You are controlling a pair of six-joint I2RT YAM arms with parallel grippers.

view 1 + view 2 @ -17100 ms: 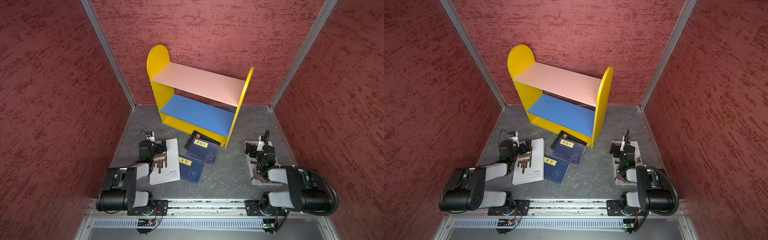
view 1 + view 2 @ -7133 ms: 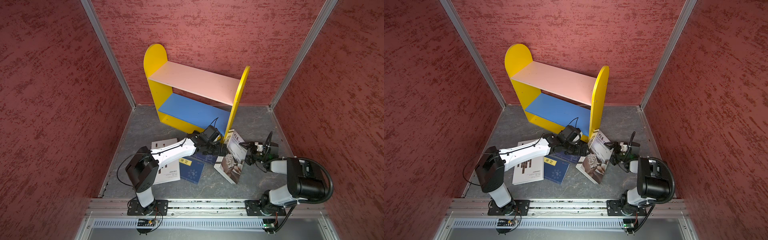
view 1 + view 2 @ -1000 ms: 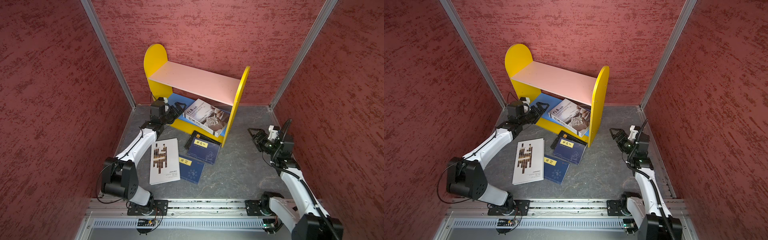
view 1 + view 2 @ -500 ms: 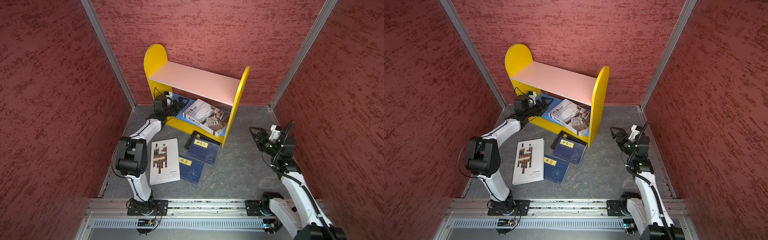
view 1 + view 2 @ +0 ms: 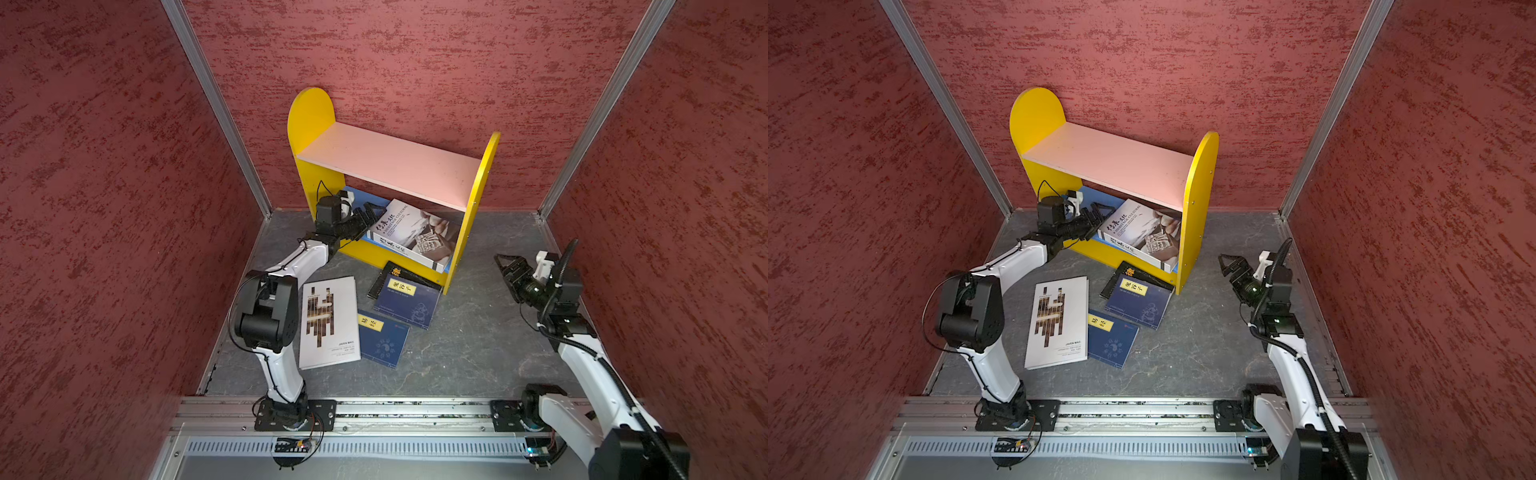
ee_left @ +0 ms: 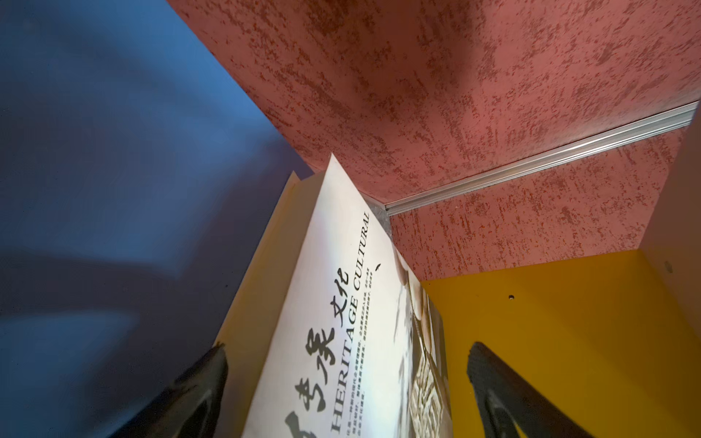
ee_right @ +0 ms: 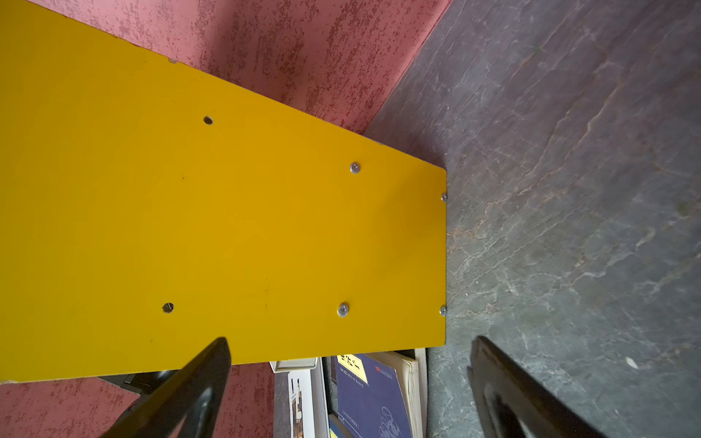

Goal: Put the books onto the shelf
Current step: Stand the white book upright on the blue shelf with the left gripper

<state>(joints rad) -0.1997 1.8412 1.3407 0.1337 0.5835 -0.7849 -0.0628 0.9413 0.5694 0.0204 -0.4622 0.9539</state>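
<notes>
The shelf (image 5: 395, 166) (image 5: 1108, 160) stands at the back wall. A white book (image 5: 411, 237) (image 5: 1142, 237) (image 6: 341, 303) lies flat on its blue lower board (image 6: 95, 151). My left gripper (image 5: 368, 214) (image 5: 1098, 214) (image 6: 348, 347) is open, its jaws straddling that book's left edge without clamping it. On the floor lie a white brown-bar book (image 5: 328, 322) (image 5: 1057, 322), two navy books (image 5: 382, 338) (image 5: 409, 299) (image 7: 371, 394) and a black one (image 5: 388, 274) partly under a navy one. My right gripper (image 5: 505, 264) (image 5: 1229, 264) (image 7: 351, 341) hangs open and empty, right of the shelf.
Red walls close in the grey floor (image 5: 478, 332) on three sides. The shelf's yellow right side panel (image 7: 227, 227) (image 5: 478, 199) faces my right gripper. The arm bases sit on a metal rail (image 5: 395, 409) at the front.
My left gripper has moved right along the lower board, up to the white book's edge. The right arm has risen and stays open.
</notes>
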